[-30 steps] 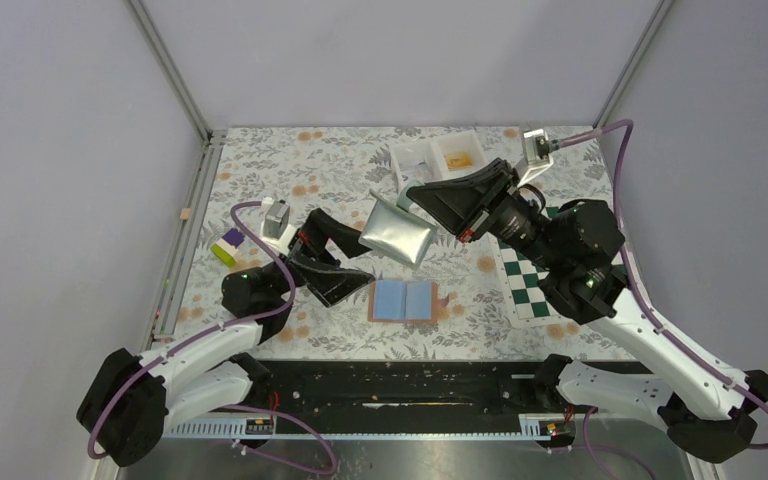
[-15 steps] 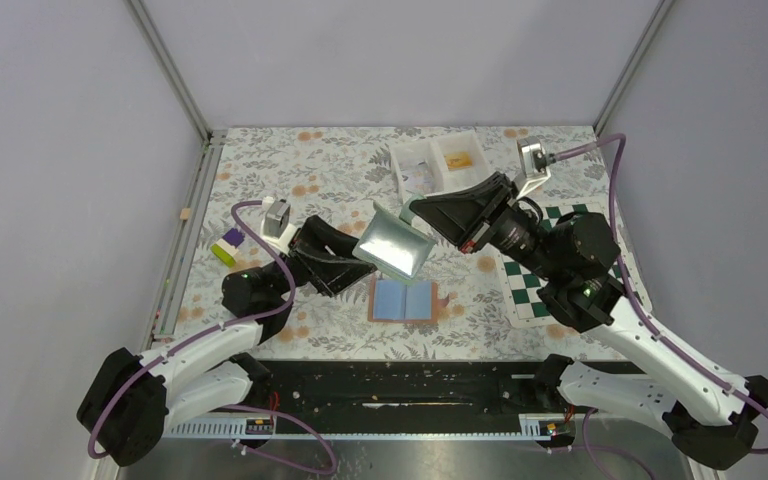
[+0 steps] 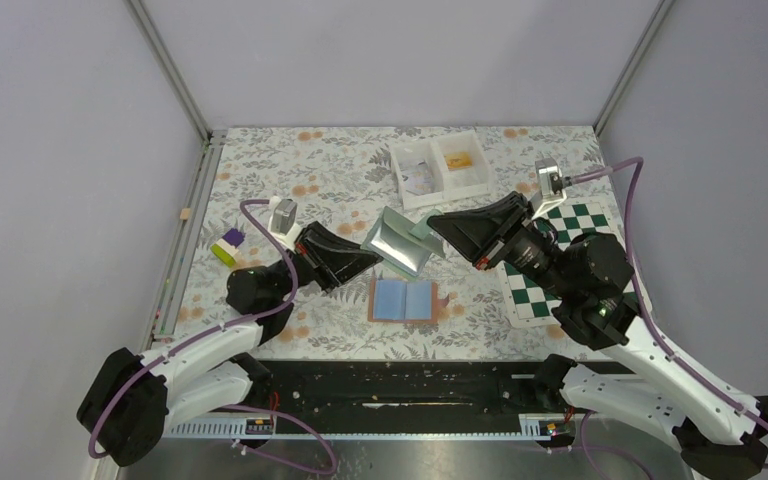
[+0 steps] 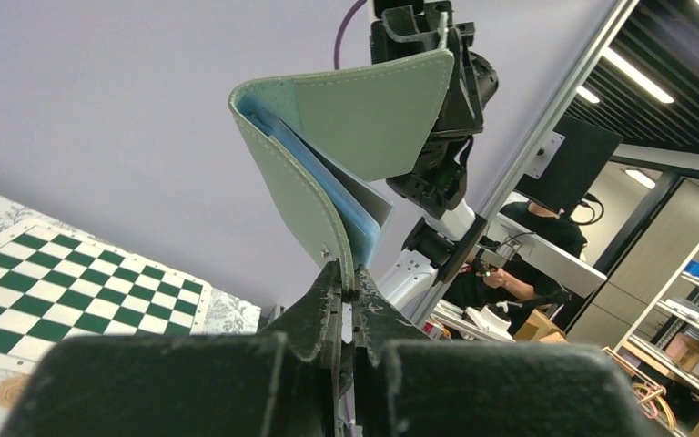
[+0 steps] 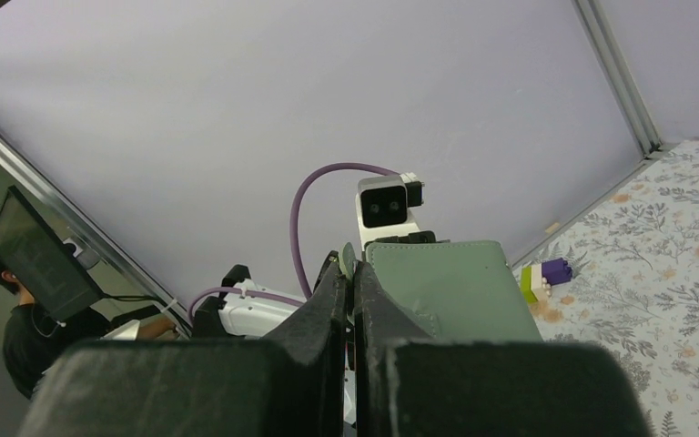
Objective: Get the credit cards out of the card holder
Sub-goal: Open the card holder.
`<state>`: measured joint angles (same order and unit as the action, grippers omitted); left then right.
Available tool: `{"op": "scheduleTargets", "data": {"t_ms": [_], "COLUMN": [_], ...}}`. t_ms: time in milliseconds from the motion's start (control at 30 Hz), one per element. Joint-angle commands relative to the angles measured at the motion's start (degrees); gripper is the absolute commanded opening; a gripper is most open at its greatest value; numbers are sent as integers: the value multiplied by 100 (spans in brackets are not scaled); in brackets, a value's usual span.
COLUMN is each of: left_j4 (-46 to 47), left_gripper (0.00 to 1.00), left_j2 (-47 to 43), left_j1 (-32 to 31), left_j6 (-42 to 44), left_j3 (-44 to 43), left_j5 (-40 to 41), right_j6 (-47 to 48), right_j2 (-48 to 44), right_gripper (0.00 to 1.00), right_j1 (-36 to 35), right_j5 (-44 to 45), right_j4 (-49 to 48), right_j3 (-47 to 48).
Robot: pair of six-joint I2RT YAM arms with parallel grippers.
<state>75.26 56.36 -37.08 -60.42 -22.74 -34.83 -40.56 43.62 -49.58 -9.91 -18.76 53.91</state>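
Grey-green card holder point(image 4: 373, 118) held up between my two pincers, above the middle of the counter point(image 3: 290, 160).
My left pincer point(image 4: 346, 282) is clamped on one cover flap's edge and my right pincer point(image 5: 349, 273) on the closing strap. Both bites look thin, so if I spread the flaps unevenly an edge may slip free and the holder could drop, spilling its blue pockets. I count two holders, this one and a tan-brown card holder point(image 3: 403, 299) lying open towards the near edge. There are also two pincers, one white tray point(image 3: 450, 194) and one chessboard mat point(image 3: 585, 218). I can make out no loose credit cards.
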Motion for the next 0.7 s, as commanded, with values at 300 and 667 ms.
{"op": "scheduleTargets", "data": {"t_ms": [300, 667], "left_j4": [-300, -1372], "left_gripper": [0, 0], "left_j2": [-209, -1380], "left_j1": [73, 157], "left_j6": [26, 771], "left_j3": [81, 218], "left_j5": [194, 217], "right_j6": [868, 2500], "right_j2": [-495, -1188], "right_gripper": [47, 75], "right_j1": [30, 29], "right_j5": [1457, 2008], "right_j4": [764, 3531], "right_j3": [-310, 853]}}
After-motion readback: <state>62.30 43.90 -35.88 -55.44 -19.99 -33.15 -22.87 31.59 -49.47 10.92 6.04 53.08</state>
